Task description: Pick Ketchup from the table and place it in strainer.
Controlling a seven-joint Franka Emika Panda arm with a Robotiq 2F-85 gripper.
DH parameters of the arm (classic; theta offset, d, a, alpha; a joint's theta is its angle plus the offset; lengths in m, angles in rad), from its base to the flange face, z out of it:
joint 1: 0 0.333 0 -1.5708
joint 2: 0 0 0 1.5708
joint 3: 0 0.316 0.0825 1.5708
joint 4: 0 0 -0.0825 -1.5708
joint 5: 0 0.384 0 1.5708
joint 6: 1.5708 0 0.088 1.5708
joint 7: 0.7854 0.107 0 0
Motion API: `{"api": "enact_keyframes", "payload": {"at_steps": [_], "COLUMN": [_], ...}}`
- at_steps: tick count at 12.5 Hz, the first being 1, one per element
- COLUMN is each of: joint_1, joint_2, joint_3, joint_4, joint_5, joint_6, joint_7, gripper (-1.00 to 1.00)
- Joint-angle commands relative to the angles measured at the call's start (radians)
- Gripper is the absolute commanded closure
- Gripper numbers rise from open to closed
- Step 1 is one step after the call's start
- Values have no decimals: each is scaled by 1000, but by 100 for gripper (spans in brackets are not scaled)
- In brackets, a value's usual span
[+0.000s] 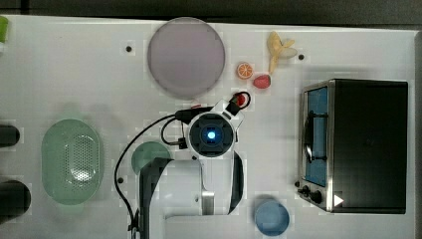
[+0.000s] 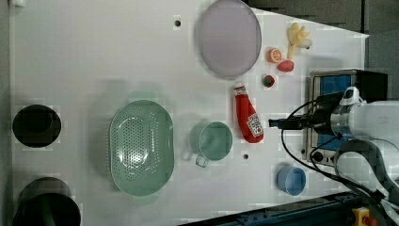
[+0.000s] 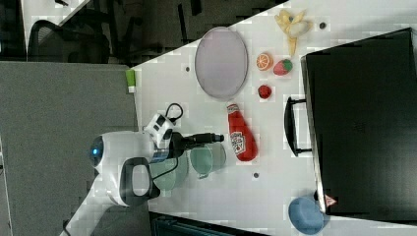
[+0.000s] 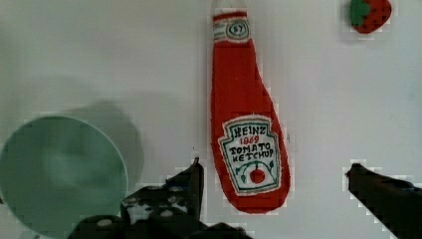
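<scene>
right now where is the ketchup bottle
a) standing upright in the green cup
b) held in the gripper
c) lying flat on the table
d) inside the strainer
c, the ketchup bottle lies label-up on the white table, between the green cup and the toaster oven, with the open gripper above it.

The Ketchup (image 2: 248, 117) I see lying flat on the white table, a slim red bottle with a whitish cap and a white label facing up. In the left view its cap points toward twelve o'clock. The strainer (image 2: 141, 148), a pale green oval basket with a perforated floor, sits upright well apart, at about eight o'clock from the bottle.
</scene>
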Motion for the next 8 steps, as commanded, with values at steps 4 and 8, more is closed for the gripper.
{"api": "enact_keyframes", "payload": {"at_steps": [4, 8], "joint_1": [2, 4], "joint_2": [151, 268], "joint_3": [-1, -2], "joint_4": [-21, -22], "joint_5": [-5, -6], "joint_6": [164, 292], "joint_7": [-68, -68], "gripper": [-100, -100]}}
